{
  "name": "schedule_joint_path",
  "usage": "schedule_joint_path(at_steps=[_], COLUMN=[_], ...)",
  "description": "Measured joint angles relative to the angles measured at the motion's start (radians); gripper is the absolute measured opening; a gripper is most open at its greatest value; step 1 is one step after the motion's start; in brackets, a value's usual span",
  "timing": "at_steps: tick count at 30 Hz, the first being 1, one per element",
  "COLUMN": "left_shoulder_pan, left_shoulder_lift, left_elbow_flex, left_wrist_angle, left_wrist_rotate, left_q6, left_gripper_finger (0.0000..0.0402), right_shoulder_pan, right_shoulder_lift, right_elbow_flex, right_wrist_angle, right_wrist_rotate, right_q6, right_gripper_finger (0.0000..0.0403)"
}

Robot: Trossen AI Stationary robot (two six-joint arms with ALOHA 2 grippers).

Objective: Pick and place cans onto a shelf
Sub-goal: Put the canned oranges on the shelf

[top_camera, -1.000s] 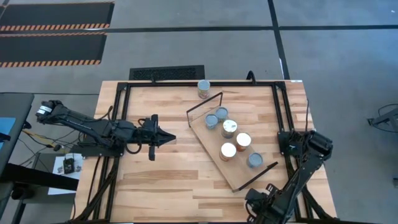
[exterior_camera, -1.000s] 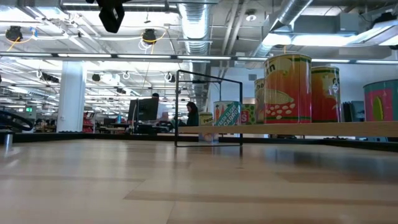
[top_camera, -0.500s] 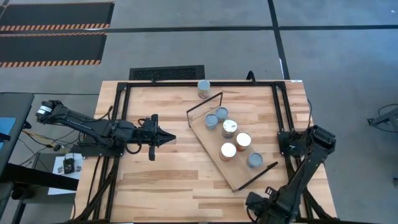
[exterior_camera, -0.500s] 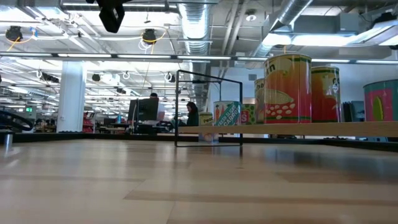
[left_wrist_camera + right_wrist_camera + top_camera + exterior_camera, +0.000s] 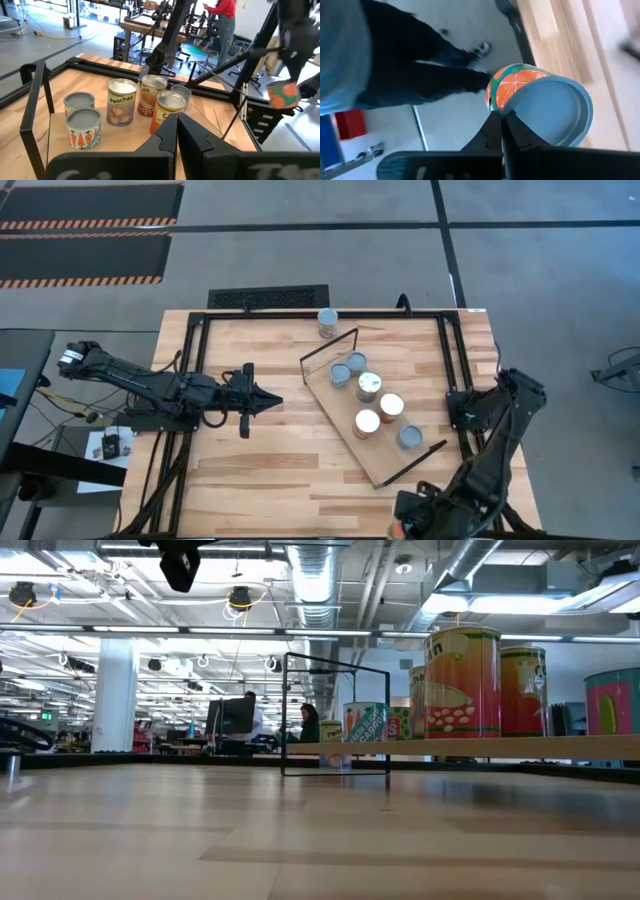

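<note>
Right now your shelf (image 5: 385, 442) lies diagonally across the right half of the worktop (image 5: 270, 470) in the high view, its black wire frames at both short ends. Six cans stand on its board — two bluish-topped ones (image 5: 341, 375) at the upper left end, then a pale-topped one (image 5: 369, 386), an orange-sided pair (image 5: 391, 407), and a grey-topped can (image 5: 410, 437) nearest the lower right frame. A seventh can (image 5: 328, 323) stands apart from the shelf, at the top edge of the worktop.

Your left gripper (image 5: 268, 403) sits left of centre in the high view, over bare boards, pointing toward the shelf; in the left wrist view its fingers (image 5: 167, 141) are pressed together with nothing between them.

Your right gripper (image 5: 402, 528) is at the bottom edge of the high view, left of the worktop's lower right corner. In the right wrist view it pinches the rim of an orange-patterned can (image 5: 540, 105) with a bluish round end — the can is tilted, with the floor and a person's dark trouser leg (image 5: 415, 60) behind it.
</note>
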Motion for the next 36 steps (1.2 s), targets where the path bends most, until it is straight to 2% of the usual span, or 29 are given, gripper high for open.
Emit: schedule_joint_path(at_steps=[5, 7, 12, 16, 24, 29, 36], left_shoulder_pan=[0.001, 0.001, 0.0, 0.0, 0.0, 0.0, 0.0], left_shoulder_lift=[0.0, 0.0, 0.0, 0.0, 0.0, 0.0, 0.0], left_elbow_flex=[0.0, 0.0, 0.0, 0.0, 0.0, 0.0, 0.0], left_wrist_angle=[0.0, 0.0, 0.0, 0.0, 0.0, 0.0, -0.002], left_wrist_rotate=[-0.011, -0.021, -0.024, -0.024, -0.027, -0.029, -0.028], left_q6=[0.001, 0.001, 0.001, 0.001, 0.009, 0.021, 0.03], left_gripper_finger=[0.0, 0.0, 0.0, 0.0, 0.0, 0.0, 0.0], right_shoulder_pan=[-0.099, -0.147, -0.265, -0.341, -0.451, -0.493, -0.512], right_shoulder_lift=[0.0, 0.0, -0.001, 0.0, 0.089, 0.155, 0.177], right_elbow_flex=[0.128, 0.17, 0.27, 0.281, 0.268, 0.268, 0.21], right_wrist_angle=[-0.004, -0.034, -0.245, -0.411, -0.547, -0.586, -0.584], right_wrist_rotate=[0.007, 0.04, 0.1, 0.102, -0.028, -0.1, -0.135], right_q6=[-0.13, -0.164, -0.159, -0.1, -0.03, -0.08, -0.058], right_gripper_finger=[0.0004, 0.0005, 0.0006, 0.0007, 0.0004, 0.0003, 0.0002])
